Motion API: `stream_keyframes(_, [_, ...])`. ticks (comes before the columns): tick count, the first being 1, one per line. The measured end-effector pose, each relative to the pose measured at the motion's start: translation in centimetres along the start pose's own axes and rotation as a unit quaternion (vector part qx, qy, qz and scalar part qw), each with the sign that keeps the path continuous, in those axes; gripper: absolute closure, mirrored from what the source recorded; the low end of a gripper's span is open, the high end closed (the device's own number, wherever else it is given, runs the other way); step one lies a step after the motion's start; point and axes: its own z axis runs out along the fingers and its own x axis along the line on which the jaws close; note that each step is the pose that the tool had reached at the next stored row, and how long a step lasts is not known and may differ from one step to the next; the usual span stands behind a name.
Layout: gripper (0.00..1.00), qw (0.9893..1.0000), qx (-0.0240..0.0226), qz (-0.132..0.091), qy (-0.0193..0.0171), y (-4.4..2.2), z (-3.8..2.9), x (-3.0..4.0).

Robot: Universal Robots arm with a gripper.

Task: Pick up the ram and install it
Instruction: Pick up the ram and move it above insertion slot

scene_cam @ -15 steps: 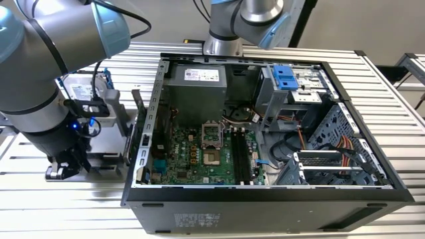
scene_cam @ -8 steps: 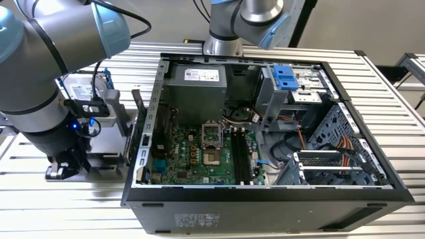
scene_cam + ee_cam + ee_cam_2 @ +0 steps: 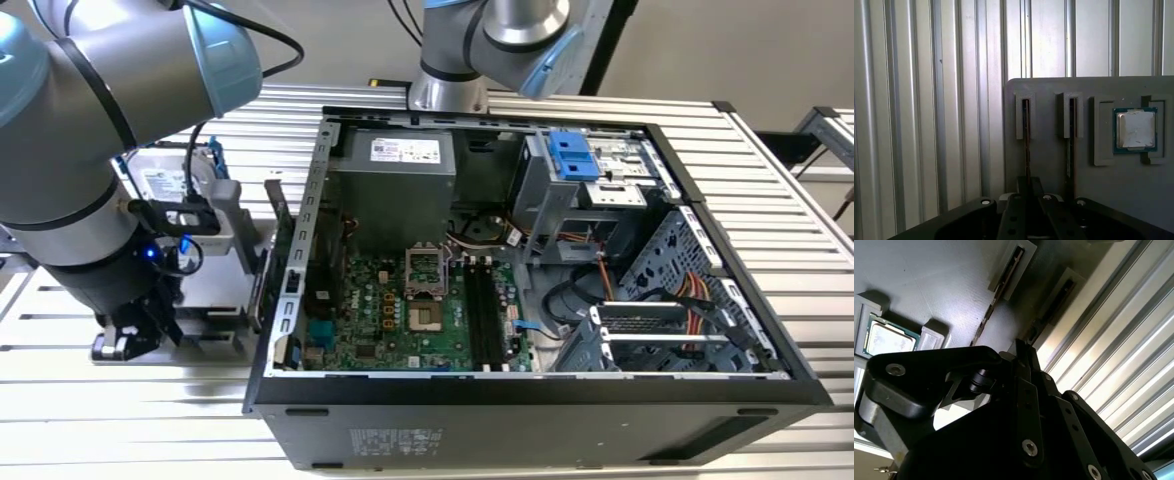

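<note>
The ram (image 3: pixel 1026 145) stands on edge in a grey tray (image 3: pixel 1049 165), in the slot farther from the CPU (image 3: pixel 1136 129), with a second stick (image 3: pixel 1070 150) beside it. Its long axis runs from its bracket (image 3: pixel 1025 116) straight to the gripper (image 3: pixel 1029 186), parallel to the table's (image 3: pixel 919 125) ribs. The gripper sits at the end away from the bracket; the jaws are closed. We judge the ram light, stiff, thin and breakable: best pinched across its flat faces, clear of chips and contacts.

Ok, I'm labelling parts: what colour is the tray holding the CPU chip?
The tray is plain grey, clearest in the first wrist view.
</note>
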Motion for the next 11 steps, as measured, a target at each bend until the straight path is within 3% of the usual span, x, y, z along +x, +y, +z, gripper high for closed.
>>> stream_keyframes(11, [1.00,1.0000,0.0000,0.000,0.0000,0.00,0.02,0.00])
